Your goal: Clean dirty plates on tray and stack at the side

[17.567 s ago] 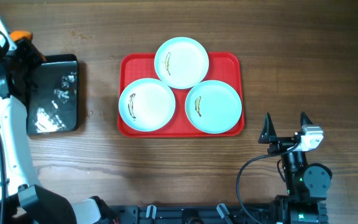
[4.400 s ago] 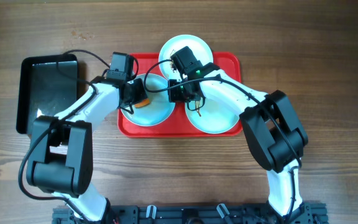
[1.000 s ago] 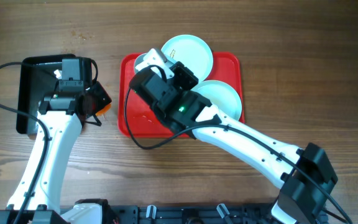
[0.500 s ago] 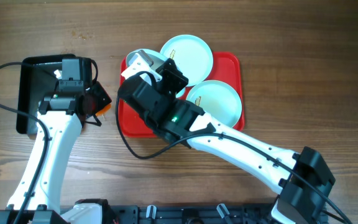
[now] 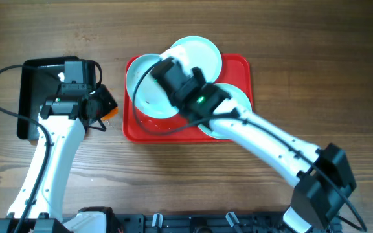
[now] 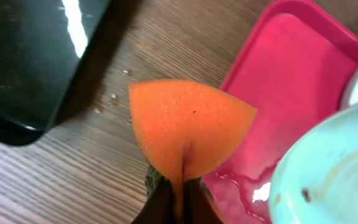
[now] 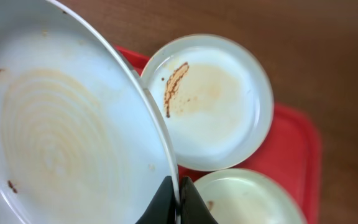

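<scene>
My right gripper (image 5: 166, 70) (image 7: 180, 196) is shut on the rim of one plate (image 5: 146, 90) (image 7: 61, 137), holding it lifted and tilted above the left part of the red tray (image 5: 239, 65) (image 7: 300, 149). That plate shows faint rings and a few specks. A second plate (image 5: 199, 50) (image 7: 213, 102) with a brown smear lies at the tray's back. The third plate (image 5: 241, 97) (image 7: 247, 199) is partly hidden under my right arm. My left gripper (image 5: 104, 107) (image 6: 179, 199) is shut on an orange sponge (image 5: 111, 110) (image 6: 188, 127) just left of the tray.
A glossy black tray (image 5: 34, 84) (image 6: 30, 56) sits at the left on the wooden table, partly under my left arm. Wet streaks shine on the red tray's floor (image 6: 247, 186). A few crumbs (image 6: 114, 96) lie on the wood between the two trays.
My right arm has swung back and to the left, and the plate it holds now faces more upward over the tray's left part. The left arm and sponge have moved lower and closer to the red tray.
</scene>
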Controlling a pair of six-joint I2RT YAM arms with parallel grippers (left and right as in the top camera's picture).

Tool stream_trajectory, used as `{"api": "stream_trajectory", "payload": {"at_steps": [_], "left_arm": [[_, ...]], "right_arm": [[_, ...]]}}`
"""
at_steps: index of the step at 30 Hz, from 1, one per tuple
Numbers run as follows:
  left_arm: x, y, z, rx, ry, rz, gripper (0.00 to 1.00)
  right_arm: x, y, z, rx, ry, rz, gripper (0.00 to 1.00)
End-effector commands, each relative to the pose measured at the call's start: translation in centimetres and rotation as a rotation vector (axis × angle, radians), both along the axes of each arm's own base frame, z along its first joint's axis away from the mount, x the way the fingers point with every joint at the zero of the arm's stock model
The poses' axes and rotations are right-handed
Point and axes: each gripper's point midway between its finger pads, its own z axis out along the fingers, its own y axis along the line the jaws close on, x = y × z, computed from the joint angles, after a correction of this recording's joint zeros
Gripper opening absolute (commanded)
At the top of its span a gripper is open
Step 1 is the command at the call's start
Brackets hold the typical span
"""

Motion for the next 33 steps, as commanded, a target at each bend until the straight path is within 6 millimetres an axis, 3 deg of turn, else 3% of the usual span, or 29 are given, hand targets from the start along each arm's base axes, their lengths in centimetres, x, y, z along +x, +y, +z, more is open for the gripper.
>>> {"api": "stream_trajectory", "payload": {"at_steps": [1,7,12,21,33], "left_arm": [[0.1,-2.2,0.4,-0.088,-0.021,-0.124,0.04],[0.4,-2.7,0.6,-0.106,-0.036,-0.153,0.04],[0.4,-2.8,0.6,-0.090,-0.039,-0.188,0.04],[0.4,-4.2,-0.7,-0.125,0.003,-0.238,0.04],[1.6,-9.8,-8.0,-0.125,0.148,-0.384,0.04]], "right_arm": [[-0.9,1.1,-4.0,0.221,0.228,-0.058,0.04],[-1.6,1.1,-11.1,0.172,0.383,-0.083,0.04],[-1.8,1.6,-14.3,0.175,0.441,-0.098,0.04],[-1.6,1.8,-15.4,0.169,0.447,-0.100,0.04],[-1.3,1.7,-15.3,0.172,0.438,-0.103,0.04]]}}
